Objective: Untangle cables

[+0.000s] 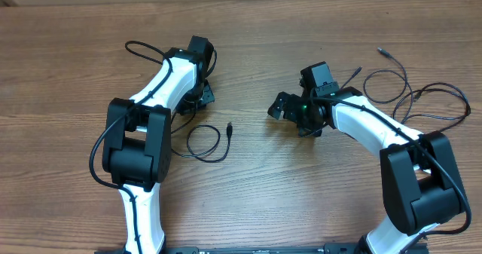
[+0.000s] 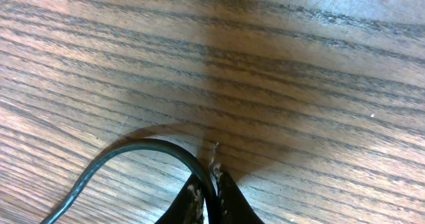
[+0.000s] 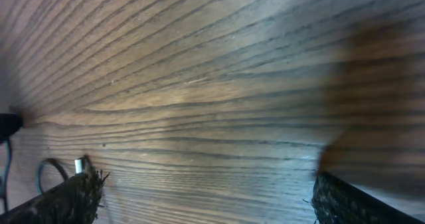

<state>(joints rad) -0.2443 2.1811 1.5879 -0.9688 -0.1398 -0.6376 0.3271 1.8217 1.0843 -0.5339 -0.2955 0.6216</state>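
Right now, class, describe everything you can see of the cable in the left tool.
The cable is a thin, smooth black cord, rubbery-looking. The shut left tool pinches it between its tips, and it arcs away across the wooden table. Overhead, a loose loop with a small free plug end beside the left arm seems to be its continuation.

Left wrist: cable (image 2: 133,146) cut off at lower edge | Right wrist: fingers (image 3: 63,201) cropped at bottom | Overhead: plug (image 1: 229,126) type too small to tell

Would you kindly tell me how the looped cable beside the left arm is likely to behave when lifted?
Probably floppy: the cable lies in a loose curl, so it should droop. Likely light, being thin. Its plug may swing.
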